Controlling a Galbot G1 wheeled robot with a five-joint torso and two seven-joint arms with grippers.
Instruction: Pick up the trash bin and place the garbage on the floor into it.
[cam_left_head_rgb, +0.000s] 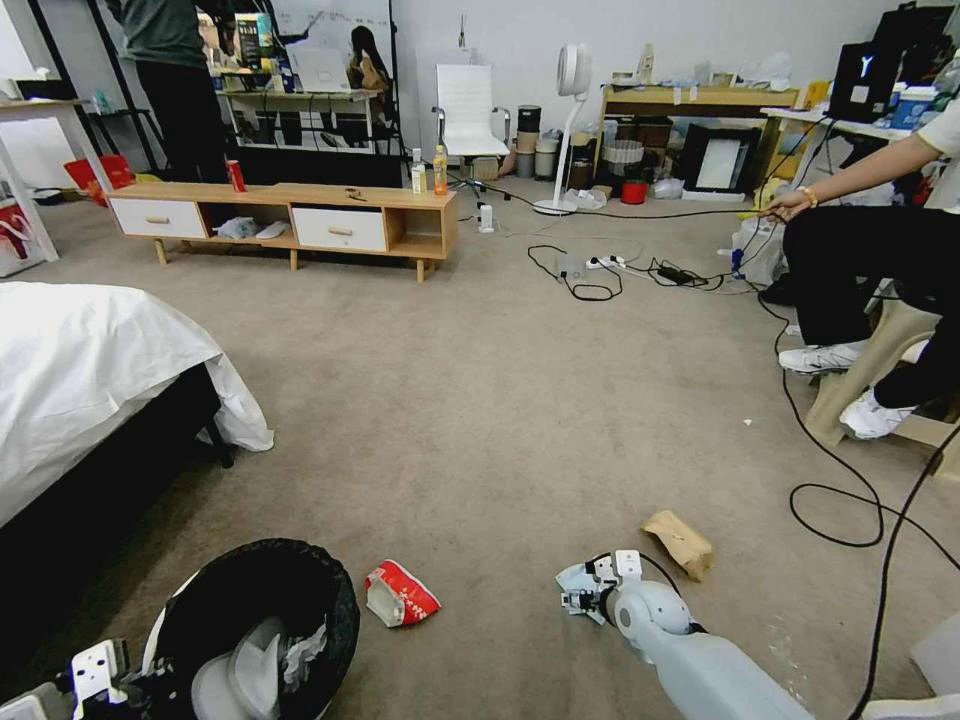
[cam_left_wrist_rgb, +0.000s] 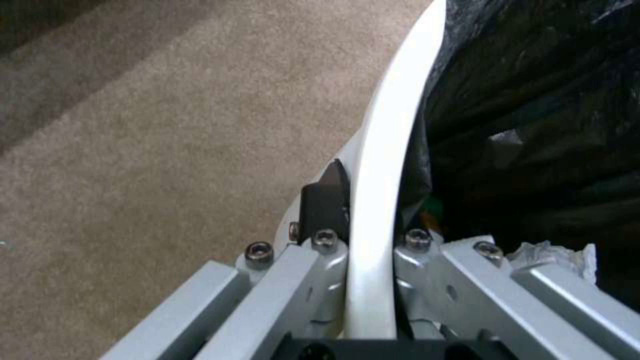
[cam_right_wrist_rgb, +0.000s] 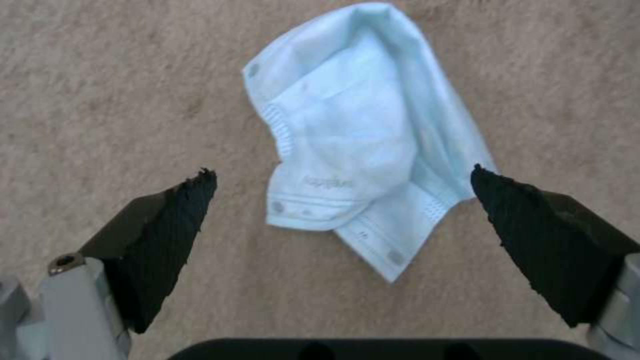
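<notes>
Currently mid-task. Left gripper clamped on trash bin rim; tissue inside. Right gripper spread wide, poised over mask on floor. Remaining beside bin: snack packet, then paper bag beyond mask.

Low wooden cabinet, white-sheeted bed

Light blue mask lying crumpled on the beige carpet, right gripper above it, two black fingers spread wide, one each side
</notes>
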